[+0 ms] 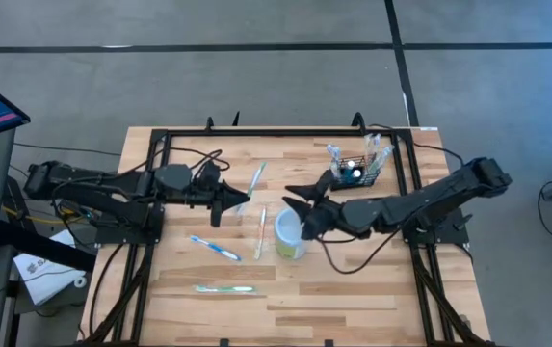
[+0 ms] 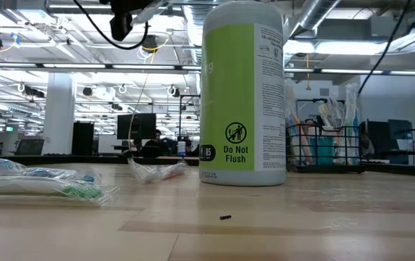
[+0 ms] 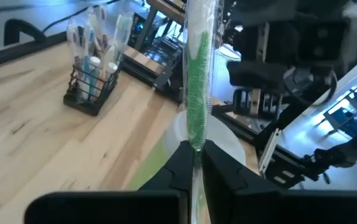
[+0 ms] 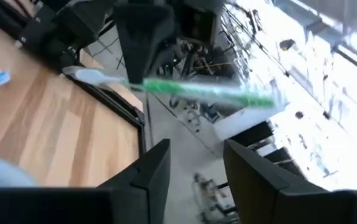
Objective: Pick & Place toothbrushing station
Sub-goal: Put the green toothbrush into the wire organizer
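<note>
High view: left hand (image 1: 240,200) pinches a wrapped green toothbrush (image 3: 198,87) over mid-table (image 1: 353,289); right hand (image 1: 295,200) faces it, fingers apart, empty. Basket (image 1: 362,170) sits far right, beyond the cup (image 1: 290,236).

arms: dark, jointed | cables: black, looped | end effector (image 1: 240,200): two black fingers

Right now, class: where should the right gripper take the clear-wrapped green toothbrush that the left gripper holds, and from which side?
Probably the free length of the clear-wrapped green toothbrush beyond the shut left gripper. It lies crosswise before the right gripper, whose jaws stand open, so advance and close across the shaft.
</note>
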Motion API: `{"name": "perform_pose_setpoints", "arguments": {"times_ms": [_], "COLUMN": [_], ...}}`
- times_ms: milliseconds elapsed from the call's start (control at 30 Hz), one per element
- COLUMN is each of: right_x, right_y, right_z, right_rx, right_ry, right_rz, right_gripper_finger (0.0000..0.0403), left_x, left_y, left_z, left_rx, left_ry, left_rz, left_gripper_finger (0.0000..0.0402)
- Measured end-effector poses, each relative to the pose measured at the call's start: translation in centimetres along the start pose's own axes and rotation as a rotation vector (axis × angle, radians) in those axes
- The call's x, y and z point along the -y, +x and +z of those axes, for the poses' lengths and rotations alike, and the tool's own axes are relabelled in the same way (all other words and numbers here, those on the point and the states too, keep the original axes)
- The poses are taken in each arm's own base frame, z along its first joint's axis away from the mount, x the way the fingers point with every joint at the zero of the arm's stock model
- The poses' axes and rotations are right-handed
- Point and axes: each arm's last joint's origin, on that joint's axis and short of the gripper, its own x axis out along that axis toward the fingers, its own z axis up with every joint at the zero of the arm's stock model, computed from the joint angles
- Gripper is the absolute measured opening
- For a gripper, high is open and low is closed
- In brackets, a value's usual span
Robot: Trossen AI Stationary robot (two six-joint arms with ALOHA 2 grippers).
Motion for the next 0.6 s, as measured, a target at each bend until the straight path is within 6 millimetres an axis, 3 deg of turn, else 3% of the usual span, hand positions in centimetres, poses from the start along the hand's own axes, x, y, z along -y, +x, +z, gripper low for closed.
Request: {"name": "perform_pose_setpoints", "arguments": {"times_ms": [233, 600], "right_x": [-0.6, -1.6], "right_y": [2.2, 5.2], "right_z": [2.2, 3.3], "right_rx": [-0.016, -0.093], "right_ry": [-0.193, -0.433], "right_rz": [-0.022, -0.051], "right_gripper_finger": [0.0147, 0.0164], "left_x": [-0.5, -0.4], "left_y": [0.1, 0.1], "left_z": [0.3, 0.2], "left_rx": [-0.023, -0.051], "left_ry": [-0.041, -0.079], "left_rz": [-0.03, -0.072], "left_gripper_finger": [0.001, 0.001]}}
